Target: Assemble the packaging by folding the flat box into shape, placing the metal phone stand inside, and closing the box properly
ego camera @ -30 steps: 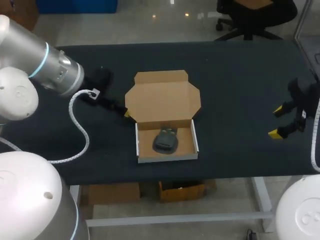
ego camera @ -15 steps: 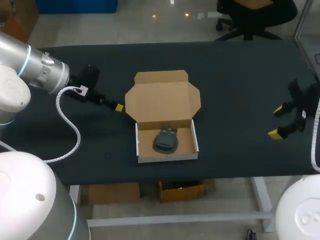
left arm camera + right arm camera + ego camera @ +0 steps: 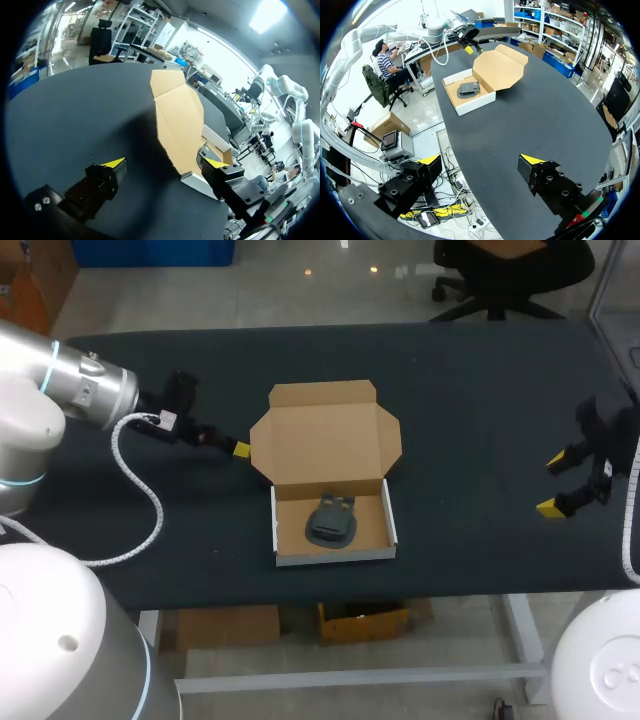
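Near the middle of the dark counter (image 3: 470, 390) the cardboard box (image 3: 375, 530) sits folded and open. Its tray (image 3: 335, 556) is on the robot's side, long axis running left to right. The lid (image 3: 325, 435) lies flat beyond it and points toward the counter's far edge.

Inside the tray lies the dark phone stand (image 3: 331, 521). It runs roughly from near to far with a slight tilt, and its finer shape is hard to make out.

Just beside the lid's left edge is the left pincer (image 3: 165, 163), aimed at the box, spread wide and holding nothing. From overhead only one of its yellow tips shows. In its own wrist view one finger covers part of the tray and the stand is partly hidden.

Well apart from the box, at the counter's right edge, the right pincer (image 3: 553, 483) is also spread wide and empty.
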{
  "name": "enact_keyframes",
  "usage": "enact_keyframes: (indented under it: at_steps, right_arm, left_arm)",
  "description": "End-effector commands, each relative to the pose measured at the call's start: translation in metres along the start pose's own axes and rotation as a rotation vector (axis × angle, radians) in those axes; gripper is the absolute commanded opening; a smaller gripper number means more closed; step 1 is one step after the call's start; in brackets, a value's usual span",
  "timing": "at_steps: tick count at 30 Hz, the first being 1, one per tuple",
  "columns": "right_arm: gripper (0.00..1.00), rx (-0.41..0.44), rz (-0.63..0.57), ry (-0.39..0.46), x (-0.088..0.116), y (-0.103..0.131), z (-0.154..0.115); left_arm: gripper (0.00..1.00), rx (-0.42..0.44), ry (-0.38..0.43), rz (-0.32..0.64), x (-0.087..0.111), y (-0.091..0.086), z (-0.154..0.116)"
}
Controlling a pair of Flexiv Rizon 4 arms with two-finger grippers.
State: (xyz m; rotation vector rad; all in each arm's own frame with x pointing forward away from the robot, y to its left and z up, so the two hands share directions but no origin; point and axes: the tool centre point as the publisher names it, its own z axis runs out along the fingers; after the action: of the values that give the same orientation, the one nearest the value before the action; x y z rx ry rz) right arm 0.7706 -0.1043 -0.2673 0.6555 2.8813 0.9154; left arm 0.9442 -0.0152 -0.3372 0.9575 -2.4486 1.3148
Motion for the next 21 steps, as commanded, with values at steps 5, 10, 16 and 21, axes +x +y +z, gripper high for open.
enact_keyframes:
  at_steps: [5,10,16,21]
  right_arm:
    - [1.0,-0.003,-0.001,0.001,0.0,-0.001,-0.001]
    - [1.0,-0.003,-0.001,0.001,0.0,-0.001,-0.001]
    - [1.0,-0.003,-0.001,0.001,0.0,-0.001,-0.001]
    - [1.0,-0.003,-0.001,0.001,0.0,-0.001,-0.001]
  left_arm:
    - [1.0,0.017,0.123,0.046,-0.009,-0.009,0.015]
    - [1.0,0.025,0.162,0.069,-0.007,-0.011,0.022]
    - [1.0,0.027,0.202,0.095,0.0,-0.013,0.033]
    - [1.0,0.027,0.221,0.099,0.003,-0.016,0.04]
